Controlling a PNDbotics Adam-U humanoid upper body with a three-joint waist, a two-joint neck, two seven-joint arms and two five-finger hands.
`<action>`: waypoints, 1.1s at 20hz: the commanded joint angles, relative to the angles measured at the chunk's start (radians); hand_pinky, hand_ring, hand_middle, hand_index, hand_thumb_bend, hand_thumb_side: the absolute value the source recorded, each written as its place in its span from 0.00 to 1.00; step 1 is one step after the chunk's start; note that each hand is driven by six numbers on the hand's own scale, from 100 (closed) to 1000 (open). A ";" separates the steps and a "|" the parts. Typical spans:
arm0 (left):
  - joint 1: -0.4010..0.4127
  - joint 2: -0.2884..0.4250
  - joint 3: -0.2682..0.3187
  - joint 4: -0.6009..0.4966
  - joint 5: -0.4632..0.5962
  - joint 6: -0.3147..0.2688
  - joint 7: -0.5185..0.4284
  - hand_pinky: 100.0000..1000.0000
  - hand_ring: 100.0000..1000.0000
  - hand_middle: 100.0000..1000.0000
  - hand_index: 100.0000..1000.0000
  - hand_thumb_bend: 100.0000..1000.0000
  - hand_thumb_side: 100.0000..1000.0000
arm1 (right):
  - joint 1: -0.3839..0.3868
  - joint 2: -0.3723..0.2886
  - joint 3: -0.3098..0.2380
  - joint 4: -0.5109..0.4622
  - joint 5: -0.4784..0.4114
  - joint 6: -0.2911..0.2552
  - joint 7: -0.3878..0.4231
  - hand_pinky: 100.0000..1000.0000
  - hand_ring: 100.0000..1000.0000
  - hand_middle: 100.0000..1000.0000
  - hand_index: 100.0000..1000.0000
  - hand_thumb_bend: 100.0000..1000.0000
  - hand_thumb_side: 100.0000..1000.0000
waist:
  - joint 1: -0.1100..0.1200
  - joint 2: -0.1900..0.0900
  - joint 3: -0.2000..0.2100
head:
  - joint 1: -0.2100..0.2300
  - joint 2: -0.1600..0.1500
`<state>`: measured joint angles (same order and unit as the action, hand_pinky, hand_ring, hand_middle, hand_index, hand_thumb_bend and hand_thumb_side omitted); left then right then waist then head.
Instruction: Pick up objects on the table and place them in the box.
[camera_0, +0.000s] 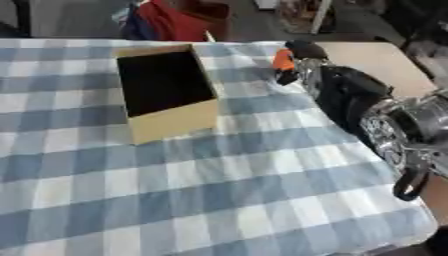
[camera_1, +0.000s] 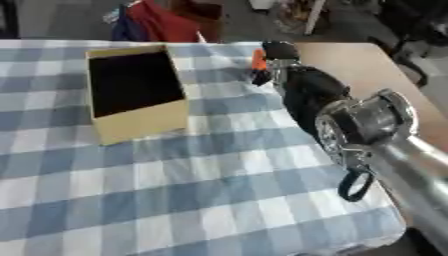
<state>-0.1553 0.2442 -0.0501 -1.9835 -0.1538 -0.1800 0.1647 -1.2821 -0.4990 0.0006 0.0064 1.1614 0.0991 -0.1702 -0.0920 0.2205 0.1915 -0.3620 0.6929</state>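
Orange part of right hand (camera_0: 297, 62), beside box (camera_0: 171, 120)

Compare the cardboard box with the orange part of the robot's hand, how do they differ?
The box is tan cardboard with a dark inside; the orange thing is bright orange. The box is far larger; the orange thing is a small part of the right hand. The box rests on the checked cloth, open at the top; the orange thing is part of the hand, to the box's right. Both sit toward the table's far end.
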 joint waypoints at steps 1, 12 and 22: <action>-0.007 0.002 0.008 -0.016 -0.004 -0.004 0.002 0.79 0.60 0.55 0.74 0.00 0.53 | -0.012 -0.040 0.003 -0.006 -0.005 0.002 -0.008 0.78 0.86 0.90 0.99 0.06 0.30 | 0.008 -0.013 -0.002 | 0.000 -0.013; -0.008 -0.002 0.007 -0.016 -0.005 -0.004 0.001 0.79 0.60 0.55 0.74 0.00 0.53 | -0.008 -0.038 0.006 -0.006 -0.001 -0.006 -0.042 0.72 0.76 0.80 0.89 0.00 0.29 | 0.012 -0.007 -0.005 | -0.001 -0.013; -0.009 -0.002 0.009 -0.016 -0.005 -0.002 0.002 0.79 0.60 0.55 0.74 0.00 0.53 | -0.011 -0.037 0.007 -0.006 0.048 -0.013 -0.171 0.57 0.53 0.55 0.66 0.00 0.30 | 0.006 -0.009 -0.003 | -0.001 -0.012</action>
<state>-0.1551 0.2356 -0.0501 -1.9835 -0.1587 -0.1807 0.1653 -1.2747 -0.5068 0.0041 0.0060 1.1963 0.0864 -0.3184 -0.0897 0.2283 0.1903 -0.3624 0.6926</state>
